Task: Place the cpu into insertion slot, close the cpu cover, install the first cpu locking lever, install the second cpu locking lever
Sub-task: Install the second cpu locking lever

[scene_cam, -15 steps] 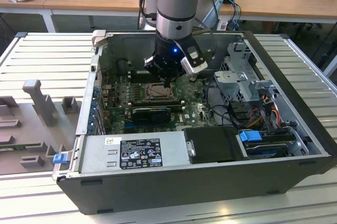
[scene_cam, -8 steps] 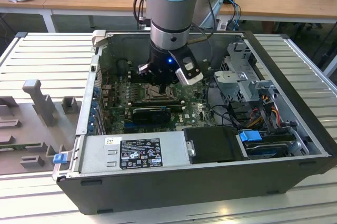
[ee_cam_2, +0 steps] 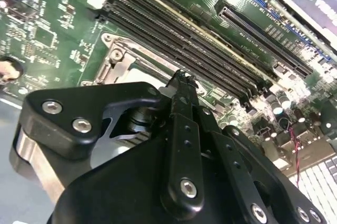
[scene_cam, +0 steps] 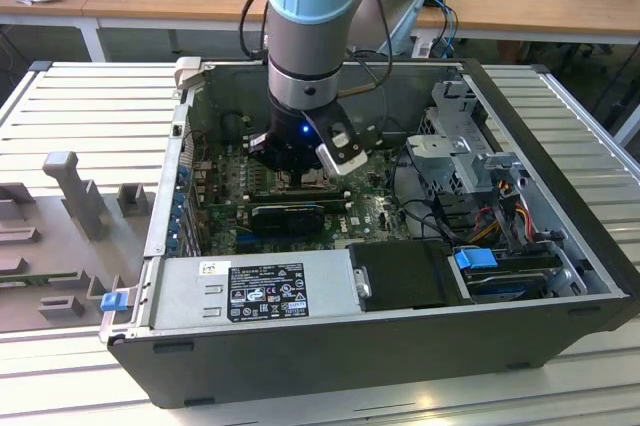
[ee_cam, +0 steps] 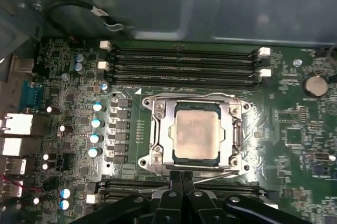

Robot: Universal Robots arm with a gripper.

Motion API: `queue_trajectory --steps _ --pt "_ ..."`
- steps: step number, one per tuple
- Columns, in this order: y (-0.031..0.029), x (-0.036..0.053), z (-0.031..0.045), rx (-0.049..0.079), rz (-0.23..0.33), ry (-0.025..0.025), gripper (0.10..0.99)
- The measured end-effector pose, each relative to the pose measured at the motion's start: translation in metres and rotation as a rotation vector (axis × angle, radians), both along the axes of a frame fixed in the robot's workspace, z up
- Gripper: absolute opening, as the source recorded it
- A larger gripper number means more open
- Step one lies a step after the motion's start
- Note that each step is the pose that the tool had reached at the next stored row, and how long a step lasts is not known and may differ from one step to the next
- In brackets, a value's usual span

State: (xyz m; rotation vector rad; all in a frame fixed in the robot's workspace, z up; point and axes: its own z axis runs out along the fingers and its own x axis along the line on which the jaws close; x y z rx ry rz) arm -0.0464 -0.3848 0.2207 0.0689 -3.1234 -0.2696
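The cpu lies seated in the slot with the cover down over it. The jaws are pinched together, empty, tips at the socket's near edge by a lever.

I see my end effector down inside the open case, right at the edge of the cpu cover. Long memory slots flank the socket on two sides, capacitors stand on a third, and the drive cage crowds the exterior view's right.
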Motion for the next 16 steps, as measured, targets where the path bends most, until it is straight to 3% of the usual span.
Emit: queue_trajectory --steps 2,7,10,13,16 --pt "-0.0001 -0.0022 -0.0037 0.001 0.001 0.0001 0.106" --pt "-0.0126 -0.0091 -0.0068 0.067 0.002 0.0000 0.106" --pt "-0.0180 -0.0130 -0.0093 0.091 0.008 0.0002 0.106" --pt "-0.0185 -0.0209 -0.0118 0.118 0.023 0.0008 0.106" --pt "-0.0187 -0.0255 -0.0192 0.132 0.032 0.0012 0.106"
